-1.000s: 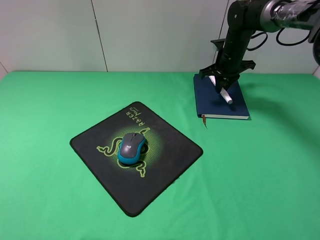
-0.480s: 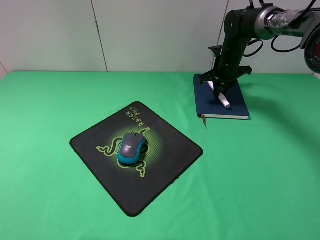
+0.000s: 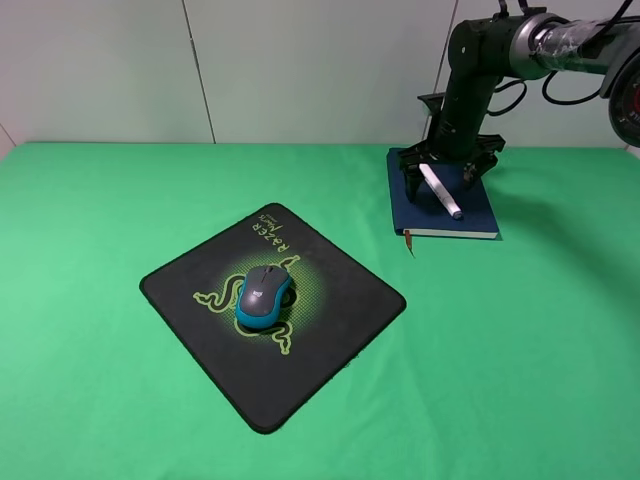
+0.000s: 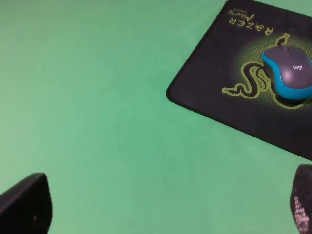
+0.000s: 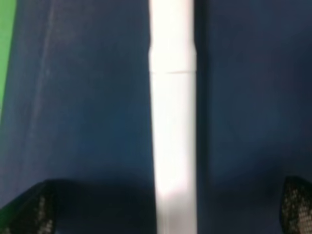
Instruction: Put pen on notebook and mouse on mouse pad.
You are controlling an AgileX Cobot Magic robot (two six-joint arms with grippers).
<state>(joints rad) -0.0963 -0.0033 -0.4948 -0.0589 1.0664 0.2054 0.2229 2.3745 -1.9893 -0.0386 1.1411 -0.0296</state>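
Observation:
The white pen (image 3: 441, 190) lies diagonally on the navy notebook (image 3: 480, 212) at the back right. My right gripper (image 3: 440, 172) stands open just over it, one finger on each side, not gripping it. The right wrist view shows the pen (image 5: 173, 122) flat on the blue cover (image 5: 87, 97) between the spread fingertips (image 5: 29, 212). The grey and teal mouse (image 3: 263, 295) rests in the middle of the black mouse pad (image 3: 340, 300). My left gripper (image 4: 163, 209) is open and empty above bare green cloth, with the mouse (image 4: 291, 72) and mouse pad (image 4: 209, 78) ahead of it.
A green cloth (image 3: 520, 360) covers the whole table. The notebook's orange ribbon (image 3: 408, 241) hangs onto the cloth at its near corner. A white panelled wall (image 3: 300, 70) stands behind the table.
My right gripper came down onto the notebook with the pen, then opened its jaws. The pen now lies free on the cover. Mouse and mouse pad have not moved.

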